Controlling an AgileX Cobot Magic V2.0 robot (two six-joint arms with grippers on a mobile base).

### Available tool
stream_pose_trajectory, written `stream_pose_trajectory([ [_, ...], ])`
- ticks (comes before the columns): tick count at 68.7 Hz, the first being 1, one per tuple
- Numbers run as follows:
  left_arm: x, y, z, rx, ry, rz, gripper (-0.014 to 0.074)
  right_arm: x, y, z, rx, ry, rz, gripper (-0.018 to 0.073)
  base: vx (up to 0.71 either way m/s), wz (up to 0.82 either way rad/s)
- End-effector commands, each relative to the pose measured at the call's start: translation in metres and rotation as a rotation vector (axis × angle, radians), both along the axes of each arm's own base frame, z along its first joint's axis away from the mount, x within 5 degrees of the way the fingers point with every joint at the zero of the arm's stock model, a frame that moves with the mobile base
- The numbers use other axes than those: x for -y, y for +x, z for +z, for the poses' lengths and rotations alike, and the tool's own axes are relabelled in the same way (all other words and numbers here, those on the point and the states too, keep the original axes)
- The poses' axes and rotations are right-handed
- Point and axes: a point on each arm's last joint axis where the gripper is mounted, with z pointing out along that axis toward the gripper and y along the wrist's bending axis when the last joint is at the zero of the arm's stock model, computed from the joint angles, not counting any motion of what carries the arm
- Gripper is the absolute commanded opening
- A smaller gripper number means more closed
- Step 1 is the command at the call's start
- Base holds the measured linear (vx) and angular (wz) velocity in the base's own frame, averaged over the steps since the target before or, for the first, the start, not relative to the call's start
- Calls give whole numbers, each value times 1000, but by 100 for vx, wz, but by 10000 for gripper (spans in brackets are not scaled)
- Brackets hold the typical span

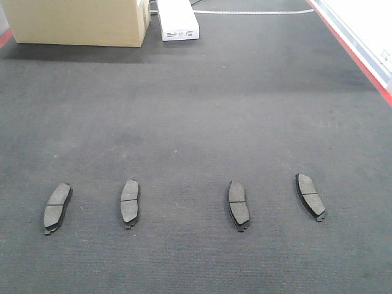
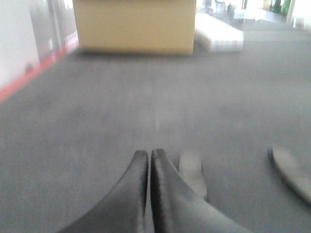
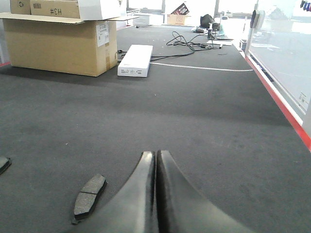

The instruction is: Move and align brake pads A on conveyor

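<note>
Several dark grey brake pads lie in a row across the near part of the conveyor belt [image 1: 196, 110]: far left [image 1: 57, 208], middle left [image 1: 130, 202], middle right [image 1: 238, 204] and far right [image 1: 310, 196]. Neither gripper shows in the front view. My left gripper [image 2: 149, 153] is shut and empty, well above the belt, with one blurred pad [image 2: 192, 172] just to its right and another [image 2: 291, 172] farther right. My right gripper [image 3: 156, 154] is shut and empty, with a pad [image 3: 89, 194] to its left and another pad's tip [image 3: 4, 164] at the frame edge.
A large cardboard box [image 1: 79, 21] and a white flat box [image 1: 177, 21] stand at the far end of the belt. A red strip [image 1: 361, 61] runs along the belt's right edge and another along the left edge [image 2: 29, 77]. Cables [image 3: 189, 41] lie beyond the white box.
</note>
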Motion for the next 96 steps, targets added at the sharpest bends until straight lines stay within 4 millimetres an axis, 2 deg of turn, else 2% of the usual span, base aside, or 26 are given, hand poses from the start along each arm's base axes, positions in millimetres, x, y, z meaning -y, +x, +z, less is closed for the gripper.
stream_pose_trajectory([
  [1,0,0,6,141,6,5,-6,1,-2,14,91,18,-20,-10,0,0],
  [59,4,0,8,155,0,-64,-6,1,-2,14,91,18,-17,-10,0,0],
  [81,4,0,8,155,0,-64,-6,0,-3,14,90,24,85,-10,0,0],
  [89,4,0,8,155,0,-64,-6,2,-1,11,97,-35,61,-10,0,0],
  [96,4,0,8,154,0,-64,-6,10,4,3,129,-121,-66,-10,0,0],
])
